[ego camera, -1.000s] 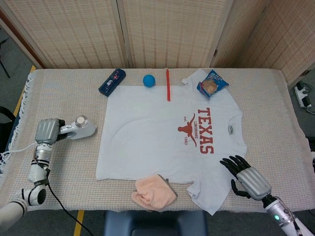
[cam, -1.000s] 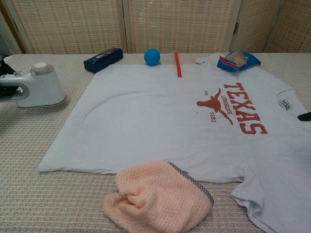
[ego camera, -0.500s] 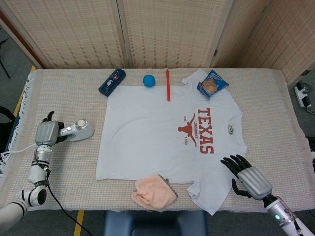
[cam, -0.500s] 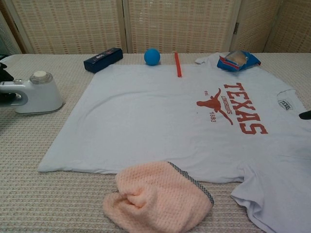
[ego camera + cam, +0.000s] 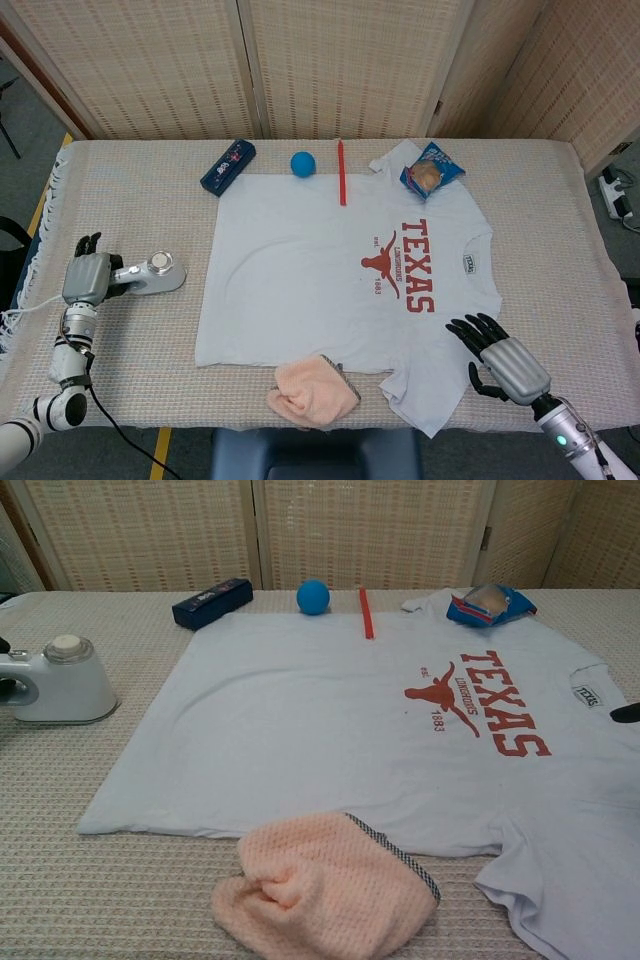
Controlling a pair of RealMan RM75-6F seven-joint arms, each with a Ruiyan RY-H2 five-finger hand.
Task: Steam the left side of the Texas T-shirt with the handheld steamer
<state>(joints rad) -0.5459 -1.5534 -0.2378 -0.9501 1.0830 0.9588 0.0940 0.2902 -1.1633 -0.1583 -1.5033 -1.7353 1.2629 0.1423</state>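
1. Woven folding screen with wood posts closes off the back.
2. Table wears a beige woven cloth, fringe at its left edge.
3. Grey floor, yellow tape line at left.
4. Power strip at right.

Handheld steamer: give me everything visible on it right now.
The handheld steamer is white with a grey handle and a round cap on top. It rests on the woven tablecloth left of the T-shirt, not touching it. The left hand is at its handle, fingers extended up; a firm grip can't be confirmed.
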